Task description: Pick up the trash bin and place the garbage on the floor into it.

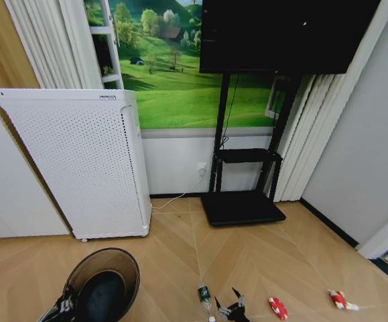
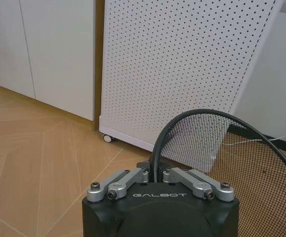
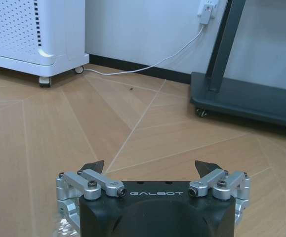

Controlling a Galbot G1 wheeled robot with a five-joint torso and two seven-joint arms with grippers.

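Observation:
The trash bin (image 1: 106,285), a round black mesh basket, hangs tilted at the lower left with its mouth toward me. My left gripper (image 2: 155,174) is shut on the bin's rim (image 2: 202,114), and it also appears at the bin's near edge (image 1: 61,306). The garbage lies on the wooden floor: a clear bottle with a green label (image 1: 205,298) and two red-and-white wrappers (image 1: 277,308) (image 1: 342,300). My right gripper (image 1: 232,308) is low over the floor just right of the bottle. It stands open (image 3: 150,168) with nothing between its fingertips.
A tall white perforated appliance on castors (image 1: 86,164) stands behind the bin. A black TV stand with a flat base (image 1: 242,206) is at the back wall, with a white cable (image 3: 152,61) running along the floor to a socket.

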